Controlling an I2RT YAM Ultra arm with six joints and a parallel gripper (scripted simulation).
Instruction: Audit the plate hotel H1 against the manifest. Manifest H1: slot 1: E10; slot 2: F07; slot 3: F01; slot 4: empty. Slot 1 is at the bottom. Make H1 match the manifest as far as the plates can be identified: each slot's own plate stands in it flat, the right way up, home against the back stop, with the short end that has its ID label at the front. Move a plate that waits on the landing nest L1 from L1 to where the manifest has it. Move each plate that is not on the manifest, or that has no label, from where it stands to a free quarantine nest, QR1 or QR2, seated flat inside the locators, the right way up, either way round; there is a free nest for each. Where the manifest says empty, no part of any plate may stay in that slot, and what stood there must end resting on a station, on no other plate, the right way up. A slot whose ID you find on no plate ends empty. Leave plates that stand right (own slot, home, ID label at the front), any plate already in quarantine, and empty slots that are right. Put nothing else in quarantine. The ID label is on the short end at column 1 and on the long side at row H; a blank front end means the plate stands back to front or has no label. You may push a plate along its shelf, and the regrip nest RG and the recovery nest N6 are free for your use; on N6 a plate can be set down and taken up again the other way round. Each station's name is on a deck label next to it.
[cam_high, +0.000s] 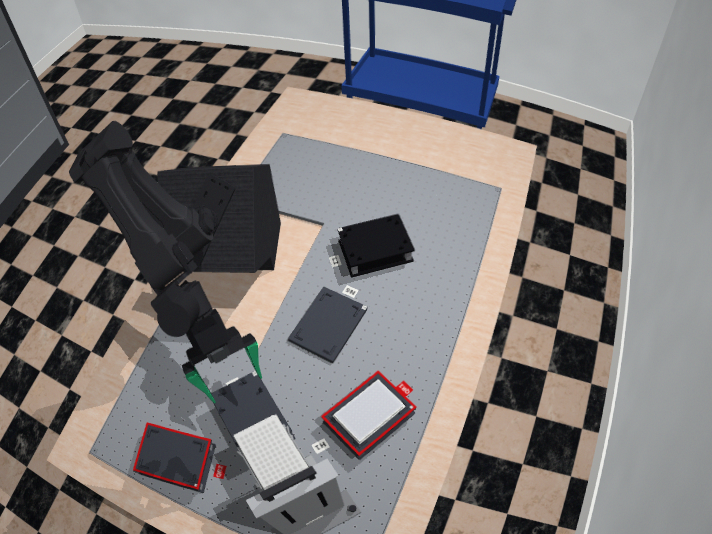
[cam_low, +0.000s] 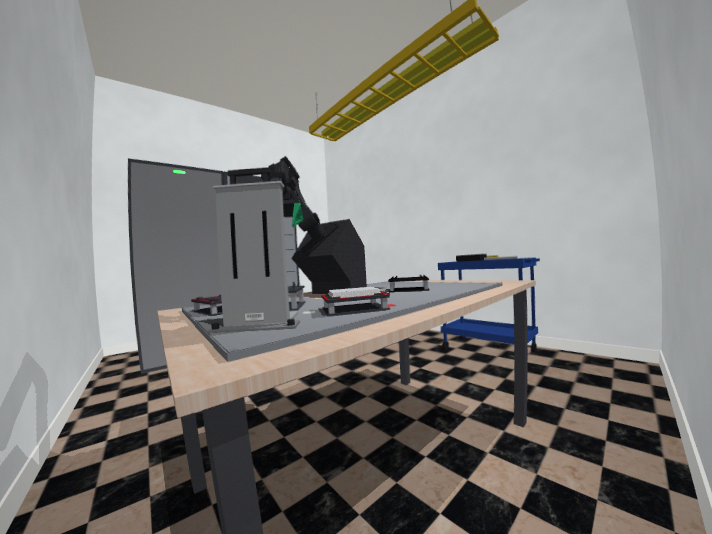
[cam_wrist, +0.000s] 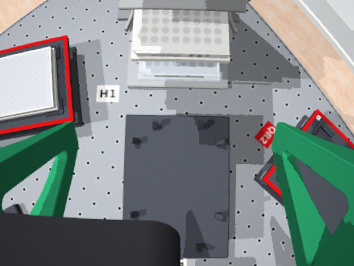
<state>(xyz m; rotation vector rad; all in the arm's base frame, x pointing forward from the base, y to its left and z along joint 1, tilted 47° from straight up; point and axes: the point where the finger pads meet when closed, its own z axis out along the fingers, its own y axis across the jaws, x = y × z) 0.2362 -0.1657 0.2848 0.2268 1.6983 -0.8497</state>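
My gripper (cam_high: 236, 388) (cam_wrist: 175, 133) is open and empty, above the dark regrip nest RG (cam_high: 248, 406) (cam_wrist: 175, 175), pointing toward the hotel. The grey hotel H1 (cam_high: 310, 493) (cam_low: 253, 258) holds a white welled plate (cam_high: 273, 451) (cam_wrist: 180, 32) high up. A clear bluish plate (cam_wrist: 180, 70) shows lower down in the wrist view. I cannot read an ID on either, and the slots are hard to tell. A white plate (cam_high: 369, 410) (cam_low: 353, 292) (cam_wrist: 25, 85) rests on the red-rimmed nest QR1 (cam_high: 343, 433) (cam_wrist: 64, 80). QR2 (cam_high: 172, 456) (cam_wrist: 327, 131) carries no plate.
The black landing nest L1 (cam_high: 376, 244) (cam_low: 408, 279) shows no plate on top. The dark recovery nest N6 (cam_high: 327, 324) is bare, between L1 and RG. QR1 and QR2 stand on either side of the hotel. A blue cart (cam_high: 422, 86) (cam_low: 488, 264) stands beyond the table.
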